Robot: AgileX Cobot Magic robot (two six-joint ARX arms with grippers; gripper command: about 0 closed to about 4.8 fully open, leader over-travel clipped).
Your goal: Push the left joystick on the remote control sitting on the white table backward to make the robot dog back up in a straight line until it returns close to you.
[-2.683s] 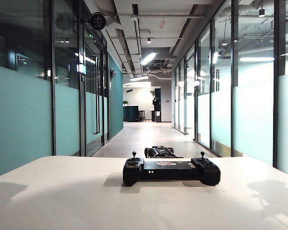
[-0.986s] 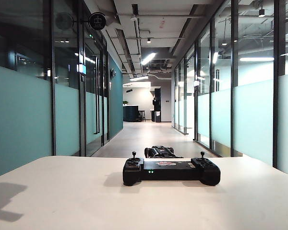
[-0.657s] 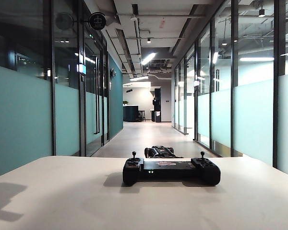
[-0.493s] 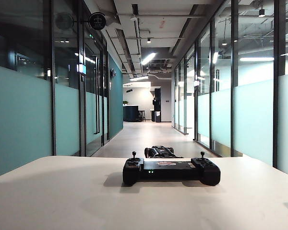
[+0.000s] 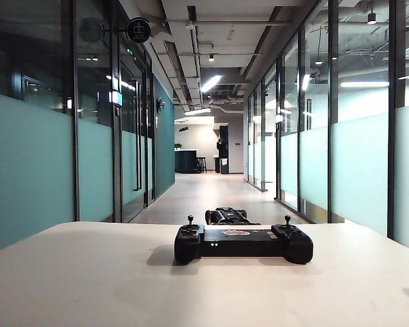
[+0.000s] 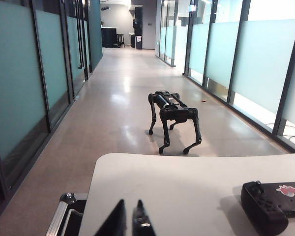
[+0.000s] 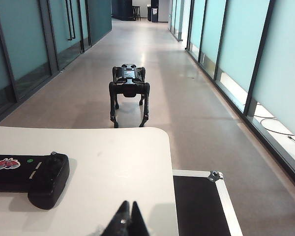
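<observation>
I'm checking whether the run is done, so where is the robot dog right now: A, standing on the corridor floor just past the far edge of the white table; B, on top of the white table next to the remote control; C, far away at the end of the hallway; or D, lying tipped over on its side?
A: the robot dog stands upright on all four legs on the corridor floor, just beyond the far edge of the white table.

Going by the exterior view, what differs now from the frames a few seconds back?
Only the arm shadows changed: the dark patches on the near corners of the white table shrank and slid off its edges, so both arms have drawn back. Neither arm shows in the exterior view. The left gripper and right gripper are shut, holding nothing. The remote control, its left joystick and the robot dog stayed put.
</observation>
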